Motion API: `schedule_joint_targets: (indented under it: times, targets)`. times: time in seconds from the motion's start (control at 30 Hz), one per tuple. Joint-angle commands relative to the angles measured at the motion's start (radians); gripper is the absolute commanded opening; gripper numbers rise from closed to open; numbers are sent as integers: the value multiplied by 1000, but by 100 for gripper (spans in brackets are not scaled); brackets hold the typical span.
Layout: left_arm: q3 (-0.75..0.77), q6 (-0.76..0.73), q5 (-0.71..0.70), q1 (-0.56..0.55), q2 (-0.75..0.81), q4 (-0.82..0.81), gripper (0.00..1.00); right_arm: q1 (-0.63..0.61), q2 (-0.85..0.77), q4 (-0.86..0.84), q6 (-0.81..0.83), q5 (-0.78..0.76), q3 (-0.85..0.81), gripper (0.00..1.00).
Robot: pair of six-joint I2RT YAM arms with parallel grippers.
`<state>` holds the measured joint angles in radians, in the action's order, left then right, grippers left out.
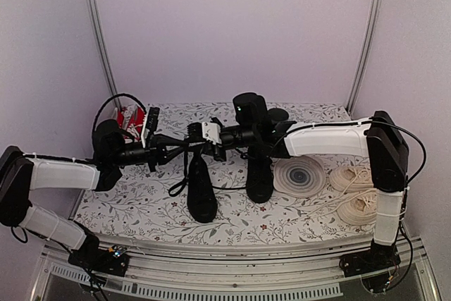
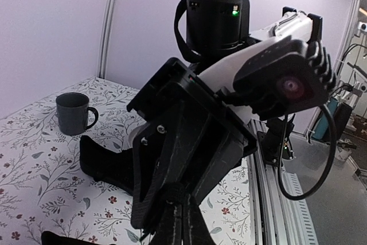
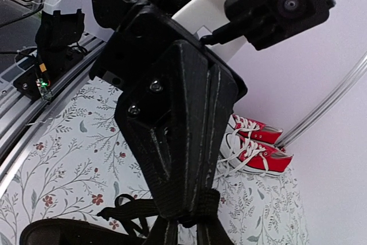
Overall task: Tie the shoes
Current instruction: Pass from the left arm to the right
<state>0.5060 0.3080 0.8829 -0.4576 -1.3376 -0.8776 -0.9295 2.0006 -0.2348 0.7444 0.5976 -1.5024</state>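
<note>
While both arms meet mid-table overhead, two black shoes [image 1: 202, 192] lie side by side, toes nearward. Left wrist: right gripper [image 2: 172, 199] clenched on a lace [image 2: 182, 222]. Right wrist: left gripper [image 3: 183, 202] pinching lace too; two red sneakers [image 3: 255, 144] behind.

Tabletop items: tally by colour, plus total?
Black sneakers: 2, one and the other
Red-and-white sneakers: 2
Cream sneakers: 2
Dark mug: 1
White coiled disc: 1
Total: 8
</note>
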Motion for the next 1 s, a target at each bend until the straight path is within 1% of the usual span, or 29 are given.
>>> schedule_joint_targets:
  times: [0.0, 0.07, 0.1, 0.37, 0.4, 0.43, 0.47, 0.5, 0.53, 0.57, 0.63, 0.67, 0.7, 0.73, 0.83, 0.97]
  targets:
    - [17, 4, 32, 8, -11, 11, 0, -4, -8, -52, 4, 20, 9, 7]
    - [16, 2, 32, 8, -11, 15, 0, -4, -13, -53, 5, 13, 18, 2]
    - [16, 0, 33, 8, -10, 17, 0, -4, -16, -55, 6, 3, 24, 1]
    - [20, -30, 63, 8, -1, 80, 0, -1, -40, -75, -26, -113, 67, 1]
    - [22, -36, 63, 8, 1, 98, 6, 0, -39, -77, -34, -122, 67, 1]
    - [27, -48, 49, 8, 9, 128, 24, 5, -38, -77, -57, -129, 66, 1]
    - [34, -72, 25, 8, 22, 179, 46, 12, -37, -75, -83, -134, 64, 1]
    - [45, -109, -8, 8, 43, 237, 55, 20, -38, -75, -106, -139, 64, 1]
    - [57, -153, -58, 8, 69, 304, 58, 31, -39, -74, -152, -143, 67, 1]
    - [71, -191, -125, 8, 95, 376, 58, 41, -41, -76, -181, -142, 70, 1]
    - [106, -230, -308, 14, 135, 506, 59, 61, -48, -78, -248, -137, 92, 1]
    - [125, -221, -403, 25, 144, 564, 59, 68, -50, -78, -285, -137, 102, 1]
    - [140, -190, -467, 45, 144, 607, 59, 72, -52, -79, -309, -140, 114, 0]
    - [144, -147, -496, 67, 141, 637, 59, 73, -55, -80, -322, -145, 125, 1]
    - [111, 16, -490, 128, 100, 664, 58, 75, -65, -91, -355, -160, 157, 1]
    - [91, 129, -491, 130, -20, 770, 56, 77, -93, -114, -372, -149, 198, 1]
